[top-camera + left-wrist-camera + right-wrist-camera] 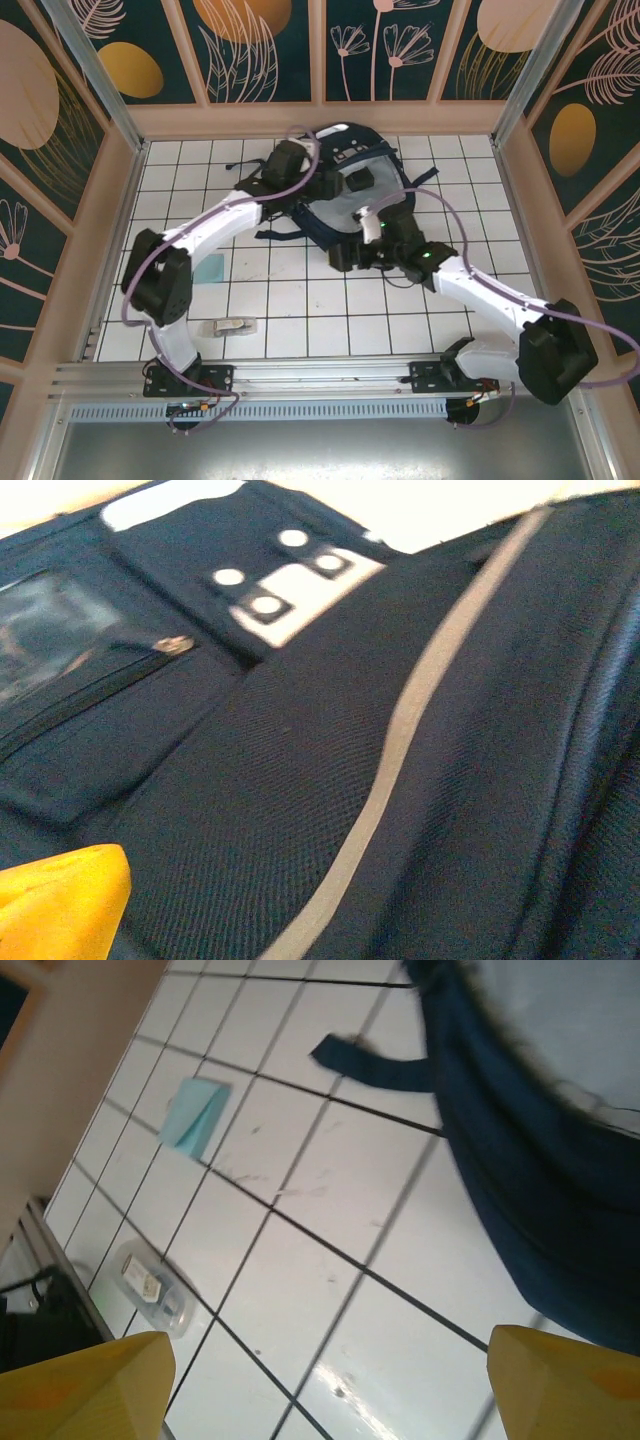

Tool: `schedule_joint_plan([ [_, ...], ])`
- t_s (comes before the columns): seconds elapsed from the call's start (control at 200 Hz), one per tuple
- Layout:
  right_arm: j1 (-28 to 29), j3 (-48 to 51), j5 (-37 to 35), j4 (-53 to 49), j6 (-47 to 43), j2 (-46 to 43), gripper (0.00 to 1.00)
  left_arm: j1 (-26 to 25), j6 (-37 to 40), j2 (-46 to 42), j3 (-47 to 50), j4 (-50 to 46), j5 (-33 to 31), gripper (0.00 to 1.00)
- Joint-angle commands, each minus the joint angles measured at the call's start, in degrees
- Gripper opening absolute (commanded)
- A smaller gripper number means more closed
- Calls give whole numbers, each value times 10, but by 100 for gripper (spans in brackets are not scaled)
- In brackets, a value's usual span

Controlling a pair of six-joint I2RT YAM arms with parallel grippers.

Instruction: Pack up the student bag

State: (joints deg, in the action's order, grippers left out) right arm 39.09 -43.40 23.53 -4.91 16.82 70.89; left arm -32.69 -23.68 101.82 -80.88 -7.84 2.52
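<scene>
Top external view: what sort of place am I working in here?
Probably a staged robot test cell, not a real room: a white gridded tabletop, decorative leaf-print wall panels boxing it in, and an aluminium rail along its near edge.

Navy student bag (300, 780), white dot-marked patches; white black-gridded table (300, 1210); pale blue paper (195, 1115)
</scene>
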Motion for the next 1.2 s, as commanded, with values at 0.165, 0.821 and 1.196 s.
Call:
schedule_joint_plan([
  [0.165,149,-108,-92,101,-124,169,83,164,-76,-160,141,39,-9,99],
  [0.821,121,-184,-162,-14,-83,240,84,215,-88,-212,248,87,-17,99],
  [1.196,61,-145,-206,25,-20,200,85,261,-119,-40,205,151,-35,98],
])
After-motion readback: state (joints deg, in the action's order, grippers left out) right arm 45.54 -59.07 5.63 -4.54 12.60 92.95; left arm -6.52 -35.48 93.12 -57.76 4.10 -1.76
